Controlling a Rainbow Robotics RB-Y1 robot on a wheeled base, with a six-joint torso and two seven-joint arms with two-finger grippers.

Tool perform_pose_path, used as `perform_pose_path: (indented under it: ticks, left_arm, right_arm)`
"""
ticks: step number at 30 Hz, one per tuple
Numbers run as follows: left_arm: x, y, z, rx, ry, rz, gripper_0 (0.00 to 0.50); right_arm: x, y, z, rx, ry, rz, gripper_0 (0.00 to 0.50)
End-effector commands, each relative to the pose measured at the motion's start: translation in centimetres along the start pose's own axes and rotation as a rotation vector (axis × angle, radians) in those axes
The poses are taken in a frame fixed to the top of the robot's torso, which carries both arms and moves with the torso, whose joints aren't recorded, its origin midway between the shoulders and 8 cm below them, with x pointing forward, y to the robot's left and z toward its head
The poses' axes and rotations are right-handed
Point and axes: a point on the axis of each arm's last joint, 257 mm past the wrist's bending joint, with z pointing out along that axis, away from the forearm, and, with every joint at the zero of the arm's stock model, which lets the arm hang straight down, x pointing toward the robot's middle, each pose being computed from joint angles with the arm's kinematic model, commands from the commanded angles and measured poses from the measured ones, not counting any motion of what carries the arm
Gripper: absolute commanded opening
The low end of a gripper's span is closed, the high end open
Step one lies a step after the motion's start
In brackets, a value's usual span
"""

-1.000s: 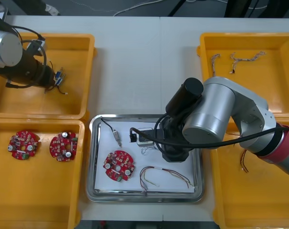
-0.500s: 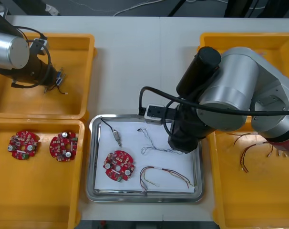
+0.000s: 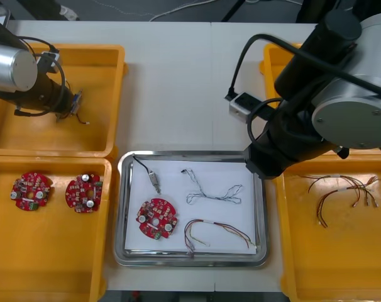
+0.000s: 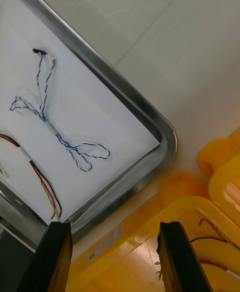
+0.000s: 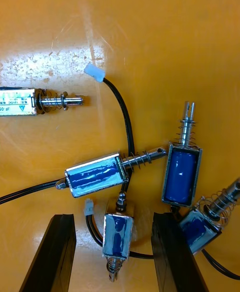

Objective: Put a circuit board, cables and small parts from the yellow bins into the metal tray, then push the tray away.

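**Front view.** The light desk (image 3: 178, 88) has one seam running from near edge to far edge. Beyond the far edge lies a dark floor with a pale cord (image 3: 171, 7).

The metal tray (image 3: 122, 207), white inside, sits at the middle of the desk's near edge, between the yellow bins. It contains:
- a circuit board (image 3: 157, 219) toward its near left corner
- a black cable (image 3: 140, 166) with a small metal part (image 3: 154, 182) at its far left corner
- a blue and white cable (image 3: 212, 192) at centre
- a red and yellow cable (image 3: 215, 229) along its near edge

The near left bin (image 3: 52, 277) holds a second board (image 3: 31, 191) and a third board (image 3: 83, 192). The near right bin (image 3: 341, 264) holds loose cables (image 3: 341, 189).

The right arm (image 3: 347, 100) hangs over the tray's far right corner and blocks much of the far right bin (image 3: 273, 60). The left gripper (image 3: 75, 106) is low in the far left bin (image 3: 109, 75).

**Right wrist view.** The right gripper (image 4: 114, 229) is spread wide with nothing between its fingers. It is above the orange-looking bin rim, just beside the tray's rounded corner. The blue and white cable lies on the white lining, apart from the rim.

**Left wrist view.** The left gripper is spread wide and grips nothing. One blue-wrapped part (image 5: 117, 234) lies between its fingers, touching neither. Other such parts (image 5: 181, 174) lie near it on the bin floor, with a thin black lead (image 5: 122, 117) threading among them
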Motion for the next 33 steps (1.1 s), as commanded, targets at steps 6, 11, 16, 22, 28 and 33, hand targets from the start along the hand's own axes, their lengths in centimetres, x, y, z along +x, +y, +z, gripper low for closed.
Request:
perform_pose_path:
  ticks: [6, 11, 16, 22, 28, 33]
  left_arm:
    - [-1.5, -1.3, 0.0, 0.009, -0.042, 0.016, 0.4]
    - [-1.0, -1.3, 0.4, 0.007, -0.039, 0.019, 0.353]
    - [-0.9, -1.1, 0.6, 0.004, -0.044, 0.018, 0.354]
    - [-0.3, -0.9, 1.0, 0.001, -0.041, 0.023, 0.354]
    - [0.7, -1.1, 1.5, 0.006, -0.023, 0.029, 0.349]
    - [1.4, -1.2, 1.6, 0.011, -0.006, 0.032, 0.345]
  right_arm:
    - [1.1, -4.2, -3.6, 0.039, -0.081, 0.274, 0.5]
    - [1.3, -6.0, -4.6, 0.055, -0.102, 0.396, 0.5]
    - [1.5, -7.3, -5.3, 0.076, -0.118, 0.504, 0.5]
    - [3.1, -9.1, -5.7, 0.106, -0.104, 0.625, 0.5]
    - [5.5, -11.2, -6.0, 0.14, -0.087, 0.701, 0.5]
    - [7.4, -12.5, -6.3, 0.161, -0.068, 0.742, 0.5]
